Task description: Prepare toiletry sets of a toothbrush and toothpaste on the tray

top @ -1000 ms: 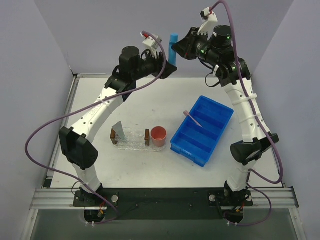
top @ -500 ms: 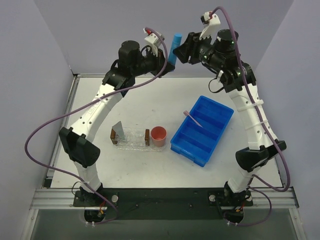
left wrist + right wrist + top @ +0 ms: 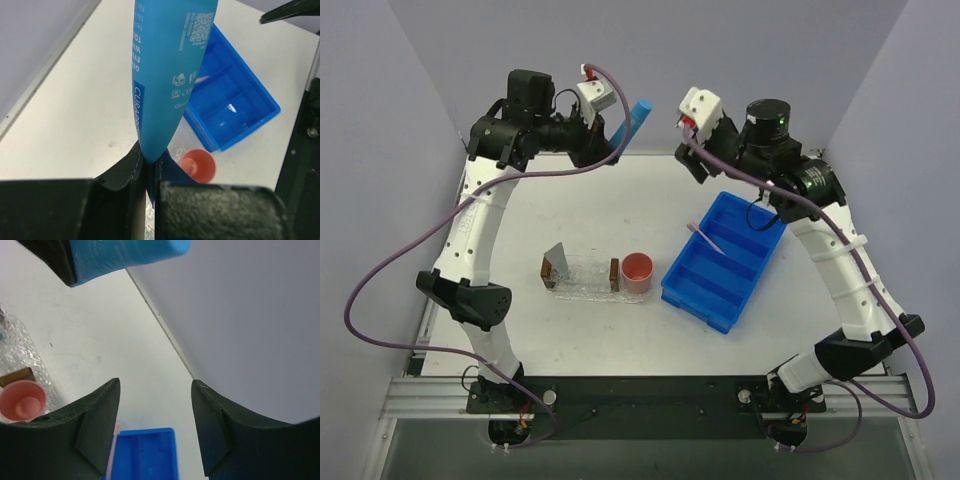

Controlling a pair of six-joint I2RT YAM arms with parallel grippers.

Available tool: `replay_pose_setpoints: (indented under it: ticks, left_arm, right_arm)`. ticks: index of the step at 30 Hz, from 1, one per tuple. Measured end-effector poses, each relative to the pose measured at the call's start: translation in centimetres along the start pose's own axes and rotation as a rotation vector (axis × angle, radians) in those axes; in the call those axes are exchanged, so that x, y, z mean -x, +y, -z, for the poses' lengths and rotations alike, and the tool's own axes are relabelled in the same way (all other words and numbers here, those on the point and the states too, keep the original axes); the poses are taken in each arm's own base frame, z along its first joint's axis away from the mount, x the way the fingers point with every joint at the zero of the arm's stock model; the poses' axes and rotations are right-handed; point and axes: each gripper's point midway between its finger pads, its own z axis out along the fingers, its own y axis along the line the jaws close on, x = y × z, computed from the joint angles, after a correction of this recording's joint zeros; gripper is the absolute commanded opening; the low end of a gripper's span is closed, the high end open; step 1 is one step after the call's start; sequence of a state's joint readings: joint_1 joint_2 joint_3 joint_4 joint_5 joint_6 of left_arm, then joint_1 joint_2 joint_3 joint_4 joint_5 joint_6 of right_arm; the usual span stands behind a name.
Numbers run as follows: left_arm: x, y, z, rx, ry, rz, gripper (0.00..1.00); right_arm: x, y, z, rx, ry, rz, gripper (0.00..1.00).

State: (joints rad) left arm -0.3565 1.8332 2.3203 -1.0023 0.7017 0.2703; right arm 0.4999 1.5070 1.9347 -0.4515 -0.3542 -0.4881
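Shifted since the earlier frames: the light blue toothpaste tube [image 3: 634,117], upright between both pincers a second ago, is now tilted and carried by the left pincer [image 3: 617,143] alone. The left arm has been swung away from the right one. The tube is held in the air beyond the far-left corner of the blue bin [image 3: 695,300], well apart from it.

In the left wrist view the left pincer [image 3: 150,162] is seen clenched on the flat crimped end of the tube [image 3: 167,75], with print visible on the tube face. The right pincer [image 3: 694,160] has been pulled back from the tube and is parted, with nothing between its fingers (a clear gap shows in the right wrist view [image 3: 155,385]). It hangs above the worktop just past the bin's far-left corner. The tube [image 3: 125,252] is seen apart from it at the top of that view.

The toothbrush [image 3: 705,237] is laid inside the bin, with its head end poking out over the bin's far-left rim. The pink cup [image 3: 638,270] is stood just beside the bin's left side. The tray [image 3: 582,278] is placed left of the cup, farther from the bin. A whitish-grey toothpaste tube [image 3: 557,258] is seen on the tray end farthest from the bin (whether it is leaning or propped cannot be told).
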Motion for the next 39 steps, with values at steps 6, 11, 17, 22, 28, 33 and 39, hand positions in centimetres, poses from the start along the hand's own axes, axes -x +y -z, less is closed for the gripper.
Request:
replay_pose_setpoints:
  ticks: [6,11,17,22,28,33,39]
  left_arm:
    - [-1.6,-3.1,2.4,-0.088,0.095,-0.037,0.0]
    - [-1.9,-3.7,2.9,-0.113,0.113,-0.051,0.0]
    - [-3.0,-3.5,2.3,-0.127,0.146,-0.042,0.0]
    - [-3.5,-3.1,1.9,-0.132,0.16,-0.047,0.0]
    - [-4.1,-2.7,1.2,-0.127,0.183,-0.063,0.0]
    - [-4.5,-2.7,0.6,-0.13,0.198,-0.078,0.0]
    - [-4.8,-2.9,0.1,-0.138,0.209,-0.093,0.0]
  right_arm:
    - [-0.9,5.0,0.0,0.1,-0.01,0.434,0.53]
    - [-2.5,8.4,-0.9,0.165,-0.036,0.773,0.53]
    - [-1.9,8.2,-1.9,0.113,-0.078,1.053,0.53]
    - [-0.5,8.1,-2.1,0.062,-0.122,1.222,0.52]
    - [0.6,8.4,-2.3,0.02,-0.161,1.344,0.52]
    - [1.4,8.4,-2.4,-0.008,-0.183,1.407,0.52]
    - [2.2,8.3,-2.6,-0.037,-0.204,1.455,0.5]
